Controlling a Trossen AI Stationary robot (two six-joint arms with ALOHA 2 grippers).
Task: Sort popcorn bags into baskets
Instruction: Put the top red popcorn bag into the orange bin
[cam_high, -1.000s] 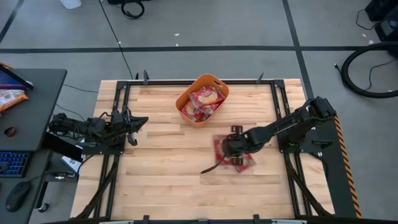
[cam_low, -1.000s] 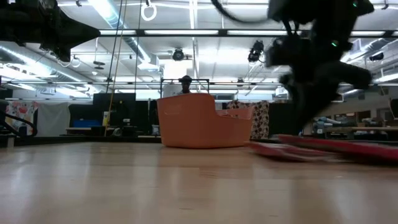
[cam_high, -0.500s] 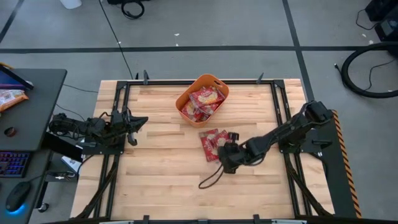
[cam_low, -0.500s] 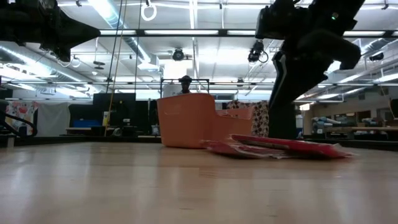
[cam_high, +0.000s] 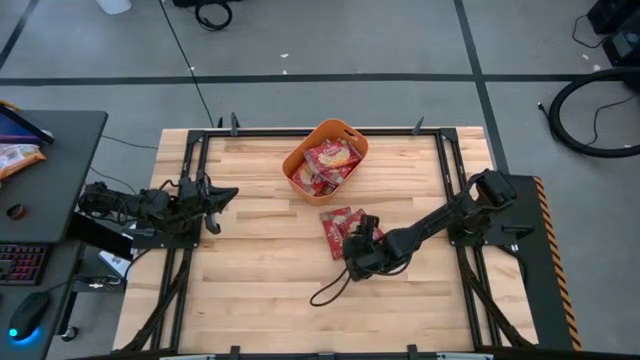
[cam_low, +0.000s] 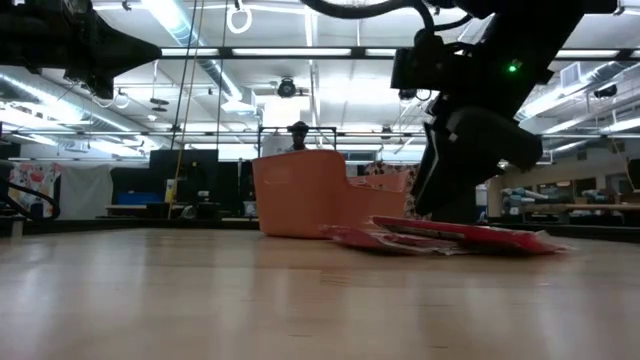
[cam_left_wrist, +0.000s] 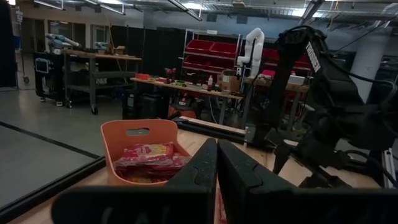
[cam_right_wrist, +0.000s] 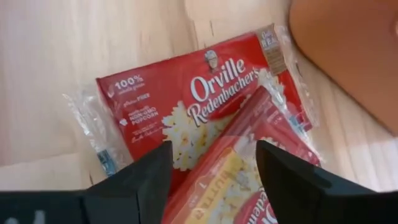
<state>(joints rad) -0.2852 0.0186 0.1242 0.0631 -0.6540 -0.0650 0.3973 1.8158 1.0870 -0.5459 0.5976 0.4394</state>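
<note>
On the wooden table (cam_high: 260, 290), right end effector (cam_high: 356, 254) — stretched low, fingers apart — over popcorn bags (cam_high: 340, 229).

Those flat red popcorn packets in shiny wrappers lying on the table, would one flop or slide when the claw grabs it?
The top flat red popcorn packet probably bends somewhat: it looks thin, with loose clear wrapper edges. Its glossy film may slip between the open right gripper fingers. Overlapping another packet, it could drag that one along.
</note>
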